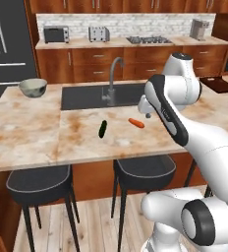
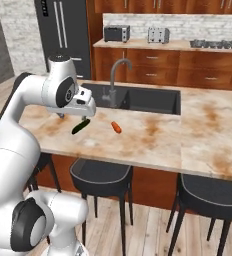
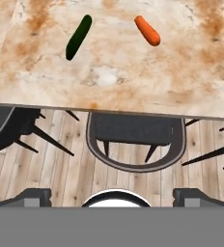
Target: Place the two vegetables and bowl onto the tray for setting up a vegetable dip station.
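Carrot (image 3: 147, 30) and dark green vegetable (image 3: 78, 36), near each other on the marble counter (image 1: 27, 133) before the sink (image 1: 86, 98), likely light, stiff, prone to rolling, best pinched across the middle by the empty, wide-open gripper (image 3: 112, 195).

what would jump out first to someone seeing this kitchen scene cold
The big white arm looming over the marble island counter, its fingers spread wide above the stools. Next, two small vegetables lying apart near the counter's front edge: an orange carrot and a dark green vegetable. A pale bowl sits at the far left corner.
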You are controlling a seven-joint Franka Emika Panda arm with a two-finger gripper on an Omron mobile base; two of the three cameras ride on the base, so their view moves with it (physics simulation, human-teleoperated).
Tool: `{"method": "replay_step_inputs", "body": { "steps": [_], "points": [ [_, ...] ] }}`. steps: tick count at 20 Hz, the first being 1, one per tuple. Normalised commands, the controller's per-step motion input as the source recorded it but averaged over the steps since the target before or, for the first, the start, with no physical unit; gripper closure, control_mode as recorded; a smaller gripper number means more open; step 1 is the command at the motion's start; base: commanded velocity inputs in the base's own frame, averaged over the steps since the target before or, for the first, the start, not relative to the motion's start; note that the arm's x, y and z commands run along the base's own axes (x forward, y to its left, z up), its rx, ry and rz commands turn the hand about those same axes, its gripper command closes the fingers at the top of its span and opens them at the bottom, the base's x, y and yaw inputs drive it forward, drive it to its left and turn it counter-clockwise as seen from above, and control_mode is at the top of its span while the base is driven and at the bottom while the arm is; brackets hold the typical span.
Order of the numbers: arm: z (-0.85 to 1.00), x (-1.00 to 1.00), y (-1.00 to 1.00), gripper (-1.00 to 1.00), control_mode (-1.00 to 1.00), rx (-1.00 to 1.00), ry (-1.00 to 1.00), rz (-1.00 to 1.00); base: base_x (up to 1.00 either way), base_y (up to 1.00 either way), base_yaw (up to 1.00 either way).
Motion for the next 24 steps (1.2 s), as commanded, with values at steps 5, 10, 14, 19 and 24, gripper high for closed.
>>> {"method": "replay_step_inputs", "body": {
  "steps": [5,10,14,19,24],
  "points": [
    [0.00,0.00,0.00,-1.00,1.00,0.00,0.00,0.00,0.16,0.38,-0.14],
    [0.00,0.00,0.00,-1.00,1.00,0.00,0.00,0.00,0.06,0.18,-0.05],
    [0.00,0.00,0.00,-1.00,1.00,0.00,0.00,0.00,0.07,0.23,-0.03],
    [0.00,0.00,0.00,-1.00,1.00,0.00,0.00,0.00,0.10,0.35,0.00],
    [0.00,0.00,0.00,-1.00,1.00,0.00,0.00,0.00,0.05,0.47,0.00]
  ]
}}
